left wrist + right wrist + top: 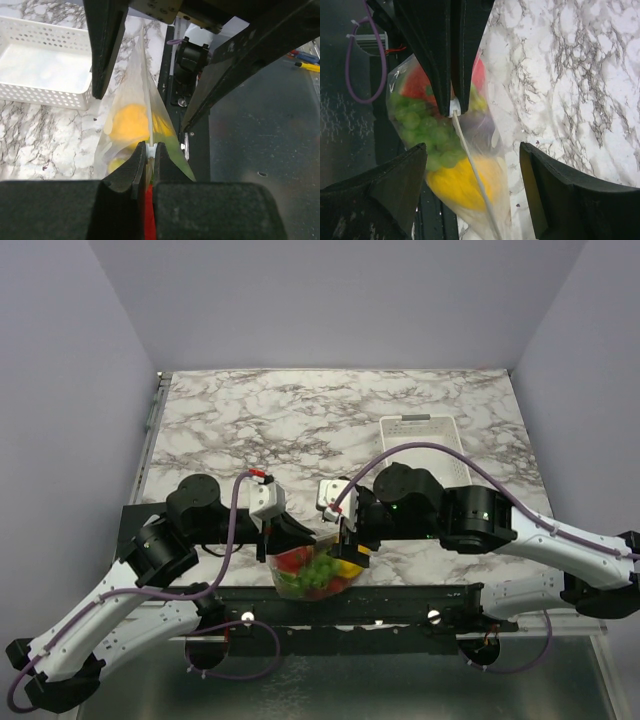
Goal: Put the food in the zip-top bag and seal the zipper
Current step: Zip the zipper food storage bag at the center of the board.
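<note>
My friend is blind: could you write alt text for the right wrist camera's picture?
The left gripper pinches the zipper of a clear zip-top bag holding green, red and yellow toy food. The right gripper stands open, a finger either side of it; marble table at right.

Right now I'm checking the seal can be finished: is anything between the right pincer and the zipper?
Nothing visible. The open right pincer straddles the zipper with a gap either side; the left pincer pinches the slider.

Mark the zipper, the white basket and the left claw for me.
zipper [473, 170]: right wrist view, mid-strip.
white basket [45, 95]: left wrist view, perforated near wall.
left claw [151, 150]: left wrist view, between its fingertips.
</note>
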`<action>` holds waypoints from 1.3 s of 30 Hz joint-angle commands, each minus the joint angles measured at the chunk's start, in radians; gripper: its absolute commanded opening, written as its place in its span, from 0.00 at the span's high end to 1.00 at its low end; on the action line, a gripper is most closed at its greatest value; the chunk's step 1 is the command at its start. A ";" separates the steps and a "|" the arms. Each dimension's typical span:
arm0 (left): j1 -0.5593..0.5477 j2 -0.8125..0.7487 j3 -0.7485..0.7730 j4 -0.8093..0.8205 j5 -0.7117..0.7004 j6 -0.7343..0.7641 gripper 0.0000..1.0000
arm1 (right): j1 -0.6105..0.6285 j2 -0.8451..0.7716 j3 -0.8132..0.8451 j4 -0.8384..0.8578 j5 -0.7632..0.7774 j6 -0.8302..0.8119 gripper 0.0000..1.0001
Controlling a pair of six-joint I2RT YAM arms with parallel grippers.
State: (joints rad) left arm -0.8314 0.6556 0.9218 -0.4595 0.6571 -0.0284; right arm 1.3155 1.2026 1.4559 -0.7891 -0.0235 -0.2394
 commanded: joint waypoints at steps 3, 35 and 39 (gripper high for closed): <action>0.000 -0.012 0.064 0.053 0.086 0.007 1.00 | -0.002 0.033 -0.003 -0.026 -0.038 -0.029 0.21; 0.001 -0.087 0.101 -0.041 -0.099 0.024 1.00 | -0.004 -0.059 -0.106 -0.092 0.186 0.141 0.99; 0.000 -0.094 0.110 -0.057 -0.126 0.048 1.00 | -0.004 -0.075 -0.126 -0.104 0.244 0.174 0.99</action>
State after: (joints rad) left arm -0.8333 0.6113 0.9661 -0.5083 0.5838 -0.0128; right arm 1.3167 1.1755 1.3598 -0.7528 0.0696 -0.1150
